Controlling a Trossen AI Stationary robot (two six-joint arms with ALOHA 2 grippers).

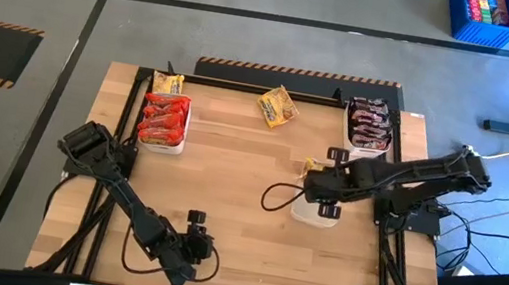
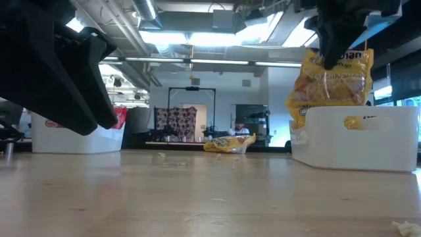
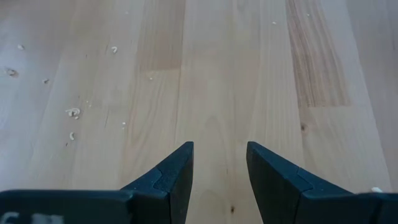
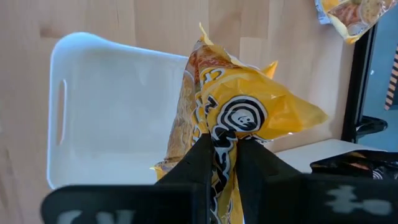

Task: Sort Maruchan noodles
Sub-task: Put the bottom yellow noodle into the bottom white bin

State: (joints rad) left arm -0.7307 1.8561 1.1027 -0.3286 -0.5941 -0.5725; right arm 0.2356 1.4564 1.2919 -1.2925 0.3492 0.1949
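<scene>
My right gripper (image 1: 316,179) is shut on a yellow noodle packet (image 4: 249,106) above an otherwise bare white tray (image 4: 112,106) at the table's right. In the low view that packet (image 2: 332,79) stands upright over the tray (image 2: 355,141). One more yellow packet lies flat on the wood at the far side (image 1: 278,106) (image 1: 167,82), and another is at the far end of the red packets' tray. Red packets fill a tray (image 1: 165,121) at the far left, and dark packets fill a tray (image 1: 370,125) at the far right. My left gripper (image 3: 219,152) is open over bare wood near the front edge. My right gripper pinches the yellow packet's crinkled upper edge (image 4: 222,140) between its two fingers, coming steeply from above. The packet hangs upright below the fingers, its lower part (image 2: 309,108) dipping behind the white tray's rim. Whether it touches the tray's floor cannot be told.
Black frame rails (image 1: 123,143) run along the table's left, right and far sides. Small crumbs (image 3: 71,113) dot the wood by my left gripper. The wide middle of the table (image 1: 230,169) is bare wood. A cable loop (image 1: 276,198) hangs beside the right arm.
</scene>
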